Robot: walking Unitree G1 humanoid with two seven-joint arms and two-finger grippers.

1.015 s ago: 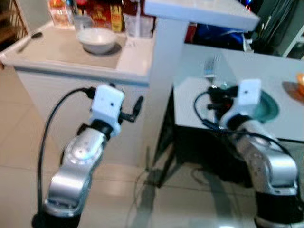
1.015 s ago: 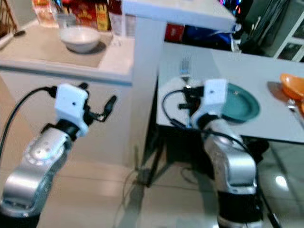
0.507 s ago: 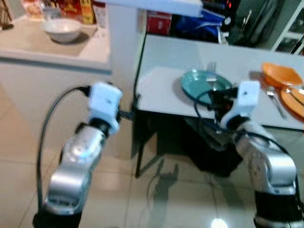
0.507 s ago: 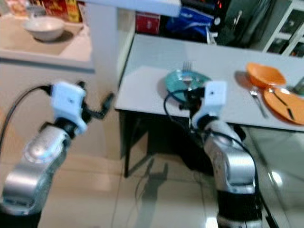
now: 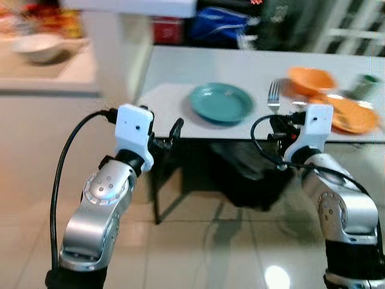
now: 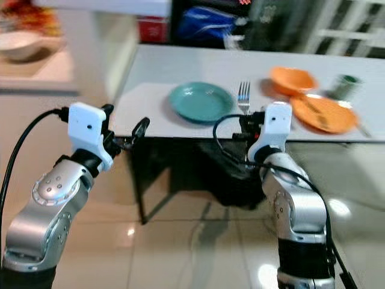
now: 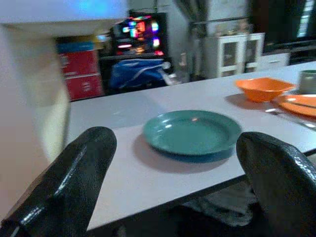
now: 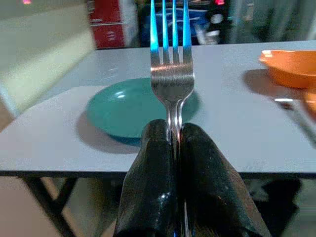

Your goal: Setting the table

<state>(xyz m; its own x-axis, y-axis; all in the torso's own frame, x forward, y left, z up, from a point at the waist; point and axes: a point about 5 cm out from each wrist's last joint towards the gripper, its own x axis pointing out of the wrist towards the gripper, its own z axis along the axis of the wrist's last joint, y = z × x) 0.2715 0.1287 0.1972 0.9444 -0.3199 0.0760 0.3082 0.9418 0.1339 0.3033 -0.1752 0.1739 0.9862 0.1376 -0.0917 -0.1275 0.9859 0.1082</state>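
Since the fork (image 8: 171, 74) is pinched upright, tines up, in the right tool (image 8: 177, 148) just short of the table (image 5: 180, 102), while the left tool (image 7: 173, 182) is held open, it's probably best laid down flat beside the teal plate (image 5: 221, 103).

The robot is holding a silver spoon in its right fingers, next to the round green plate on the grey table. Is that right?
Not quite. The right gripper holds a silver metal fork, not a spoon; the right wrist view shows its prongs. It is held up near the round green plate on the grey table.
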